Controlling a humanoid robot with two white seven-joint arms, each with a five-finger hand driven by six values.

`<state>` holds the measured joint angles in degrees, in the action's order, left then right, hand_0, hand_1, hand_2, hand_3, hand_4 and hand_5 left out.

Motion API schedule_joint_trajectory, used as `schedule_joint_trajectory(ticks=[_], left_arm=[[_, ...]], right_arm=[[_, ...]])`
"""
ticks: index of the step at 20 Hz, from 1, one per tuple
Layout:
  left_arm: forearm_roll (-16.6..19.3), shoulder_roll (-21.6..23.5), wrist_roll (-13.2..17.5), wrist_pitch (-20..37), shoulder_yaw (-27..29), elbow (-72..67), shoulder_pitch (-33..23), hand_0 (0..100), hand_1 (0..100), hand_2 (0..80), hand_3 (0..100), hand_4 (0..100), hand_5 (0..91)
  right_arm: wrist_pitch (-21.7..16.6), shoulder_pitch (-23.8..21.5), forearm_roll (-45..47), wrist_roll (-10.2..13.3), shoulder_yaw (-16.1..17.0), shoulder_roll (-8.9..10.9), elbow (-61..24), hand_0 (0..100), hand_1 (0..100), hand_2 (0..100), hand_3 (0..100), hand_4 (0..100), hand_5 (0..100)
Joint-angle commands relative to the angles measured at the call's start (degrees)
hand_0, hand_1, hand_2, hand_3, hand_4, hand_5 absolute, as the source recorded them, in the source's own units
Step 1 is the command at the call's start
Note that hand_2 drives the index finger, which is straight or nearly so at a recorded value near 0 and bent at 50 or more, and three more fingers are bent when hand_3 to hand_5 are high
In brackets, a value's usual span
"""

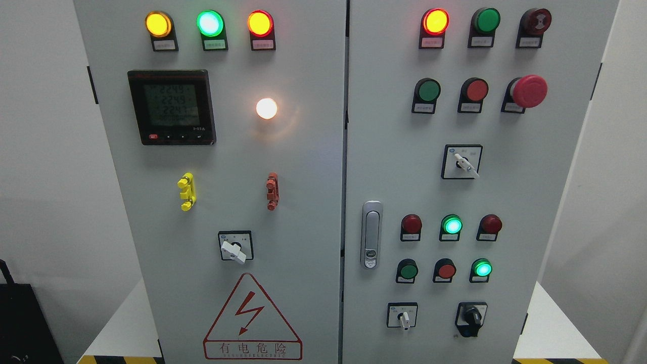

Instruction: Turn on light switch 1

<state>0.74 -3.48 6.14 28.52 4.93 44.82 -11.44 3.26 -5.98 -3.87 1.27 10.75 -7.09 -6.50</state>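
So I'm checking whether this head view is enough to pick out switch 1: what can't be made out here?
- Button labels: print too small to read, so no switch is identifiable as number 1.
- Meter: digits blurred.
- Both hands: outside the frame.
- Black object at lower left: cut off by the edge, unidentifiable.

Cabinet (313, 202) on worktop (121, 328), two doors side by side. Left door: three lamps (210, 23) along top; meter (172, 107) below, bulb (266, 108) to its right; two clips (186, 191) lower; selector (234, 246) beneath; warning sign (251, 318) at bottom. Right door: latch (371, 234) at left edge; buttons (477, 90) in rows above; rotary switch (461, 162) mid; two knobs (403, 316) at bottom.
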Motion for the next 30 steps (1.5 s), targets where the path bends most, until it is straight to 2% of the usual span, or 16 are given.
schedule_joint_trajectory(ticks=[1,5,8,10,13,15,18,23,30], left_arm=[[1.3,0.3,1.1,-6.8,1.0,-33.7,2.0,15,27,16.9,33,36,0.0],[1.7,0.5,1.4,-18.2,0.9,-33.8,2.0,24,25,11.3,27,31,0.0],[3.1,0.8,1.5,-20.6,-1.9,-35.2,2.0,26,23,5.7,22,27,0.0],[3.3,0.8,1.5,-20.7,-5.0,-36.8,2.0,26,22,0.0,14,22,0.0],[3.3,0.8,1.0,-21.0,-8.3,-38.3,2.2,26,16,0.0,1,9,0.0],[3.2,0.6,0.7,-23.4,-8.3,-38.4,2.6,27,8,0.0,0,0,0.0],[3.1,0.8,-0.3,-25.4,-8.3,-38.6,3.2,29,3,0.0,0,0,0.0],[3.3,0.8,-0.5,-27.3,-8.4,-38.8,3.8,29,1,0.0,0,0,0.0],[3.2,0.8,-1.6,-27.1,-8.4,-38.3,4.6,29,0,0.0,0,0,0.0]], right_arm=[[0.0,0.0,0.0,0.0,0.0,-0.03,0.0,0,0,0,0,0,0],[0.0,0.0,0.0,0.0,0.0,-0.03,0.0,0,0,0,0,0,0],[0.0,0.0,0.0,0.0,0.0,-0.03,0.0,0,0,0,0,0,0],[0.0,0.0,0.0,0.0,0.0,-0.03,0.0,0,0,0,0,0,0],[0.0,0.0,0.0,0.0,0.0,-0.03,0.0,0,0,0,0,0,0],[0.0,0.0,0.0,0.0,0.1,-0.03,0.0,0,0,0,0,0,0],[0.0,0.0,0.0,0.0,0.0,0.06,0.0,0,0,0,0,0,0],[0.0,0.0,0.0,0.1,0.1,-0.03,0.0,0,0,0,0,0,0],[0.0,0.0,0.0,0.0,0.0,-0.03,0.0,0,0,0,0,0,0]])
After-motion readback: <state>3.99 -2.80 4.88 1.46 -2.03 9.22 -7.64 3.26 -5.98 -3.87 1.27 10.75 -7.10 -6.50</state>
